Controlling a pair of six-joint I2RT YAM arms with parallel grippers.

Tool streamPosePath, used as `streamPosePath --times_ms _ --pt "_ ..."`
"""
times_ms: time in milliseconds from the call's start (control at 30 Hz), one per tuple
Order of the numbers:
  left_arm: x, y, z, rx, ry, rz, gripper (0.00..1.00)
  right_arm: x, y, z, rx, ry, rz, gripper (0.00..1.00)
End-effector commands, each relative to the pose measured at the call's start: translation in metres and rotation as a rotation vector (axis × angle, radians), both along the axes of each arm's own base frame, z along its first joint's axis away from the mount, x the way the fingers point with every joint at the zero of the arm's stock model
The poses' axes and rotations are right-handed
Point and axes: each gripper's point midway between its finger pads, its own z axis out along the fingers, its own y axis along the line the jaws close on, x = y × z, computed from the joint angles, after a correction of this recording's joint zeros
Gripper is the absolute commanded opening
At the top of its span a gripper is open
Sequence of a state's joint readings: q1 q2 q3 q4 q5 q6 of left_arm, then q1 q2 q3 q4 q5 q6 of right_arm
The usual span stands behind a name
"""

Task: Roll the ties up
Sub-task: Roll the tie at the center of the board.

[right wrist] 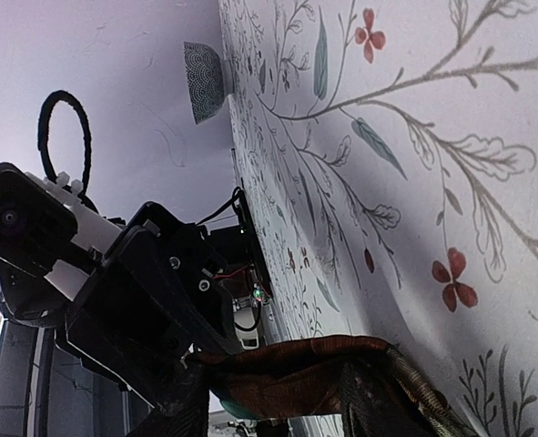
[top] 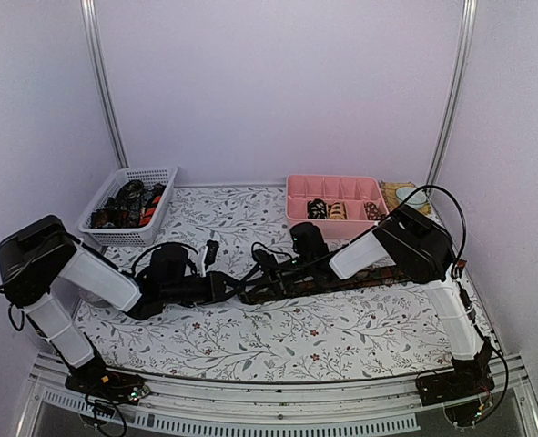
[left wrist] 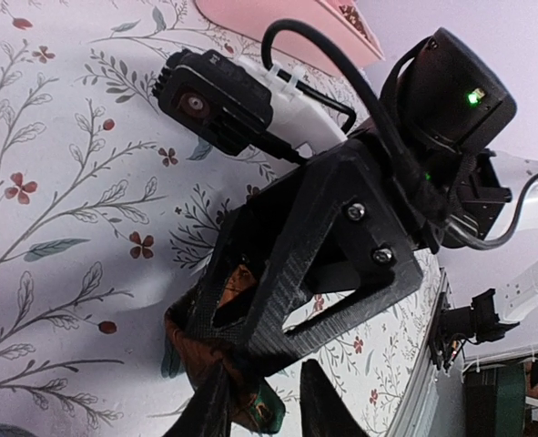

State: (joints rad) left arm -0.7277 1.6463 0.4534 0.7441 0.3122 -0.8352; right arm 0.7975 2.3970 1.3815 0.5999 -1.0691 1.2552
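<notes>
The dark tie lies flat across the middle of the table, and both arms meet at its left end. To roll it well, the right gripper, half-closed on the bunched brown end, should turn the coil tightly with the strip kept straight. The left gripper is narrowly parted with fabric between its fingers; whether it pinches I cannot tell, and the coil's turns are hidden behind black fingers.

Your left arm & right arm: white links, black joints, black cables; right pincer: black textured frame w/ 2 silver screws, green LED.
</notes>
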Motion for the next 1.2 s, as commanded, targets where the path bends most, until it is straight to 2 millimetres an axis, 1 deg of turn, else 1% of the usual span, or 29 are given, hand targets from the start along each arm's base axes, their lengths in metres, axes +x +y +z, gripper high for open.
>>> streamPosePath --times_ms 0,367,400,467,567,633,667,700,800,967,1033,1100,1167 --pt "0.003 -0.002 0.022 -0.089 -0.040 -0.015 0.27 -0.012 -0.003 -0.029 -0.031 0.044 0.024 0.49" --pt "-0.001 -0.002 0.016 -0.145 0.001 -0.034 0.23 -0.012 -0.002 -0.030 -0.028 0.046 0.024 0.49" --pt "-0.002 -0.001 0.015 -0.151 0.010 -0.035 0.20 -0.011 -0.002 -0.029 -0.024 0.045 0.024 0.49" --pt "-0.003 -0.001 0.012 -0.154 0.027 -0.037 0.18 -0.011 -0.002 -0.027 -0.017 0.048 0.024 0.49" --pt "-0.003 -0.001 0.011 -0.153 0.033 -0.036 0.18 -0.011 -0.003 -0.029 -0.026 0.057 0.021 0.49" --pt "-0.002 0.001 0.012 -0.146 0.025 -0.032 0.22 -0.011 -0.003 -0.030 -0.036 0.053 0.019 0.49" --pt "-0.001 0.001 0.012 -0.135 0.022 -0.030 0.23 -0.011 -0.003 -0.031 -0.041 0.050 0.017 0.49" --pt "0.000 0.002 0.008 -0.110 0.027 -0.025 0.23 -0.011 -0.003 -0.031 -0.043 0.045 0.016 0.49" --pt "0.001 0.004 0.009 -0.092 0.022 -0.019 0.21 -0.010 -0.003 -0.030 -0.042 0.036 0.016 0.48" --pt "-0.003 0.002 0.014 -0.138 0.021 -0.039 0.21 -0.010 -0.003 -0.026 -0.031 0.031 0.022 0.48" --pt "-0.005 0.002 0.016 -0.164 0.025 -0.046 0.18 -0.010 -0.004 -0.026 -0.028 0.032 0.023 0.48" --pt "-0.006 0.000 0.013 -0.168 0.042 -0.060 0.14 -0.011 -0.004 -0.024 -0.024 0.034 0.024 0.48" --pt "-0.006 0.000 0.010 -0.165 0.049 -0.060 0.14 -0.011 -0.003 -0.025 -0.028 0.036 0.023 0.48"
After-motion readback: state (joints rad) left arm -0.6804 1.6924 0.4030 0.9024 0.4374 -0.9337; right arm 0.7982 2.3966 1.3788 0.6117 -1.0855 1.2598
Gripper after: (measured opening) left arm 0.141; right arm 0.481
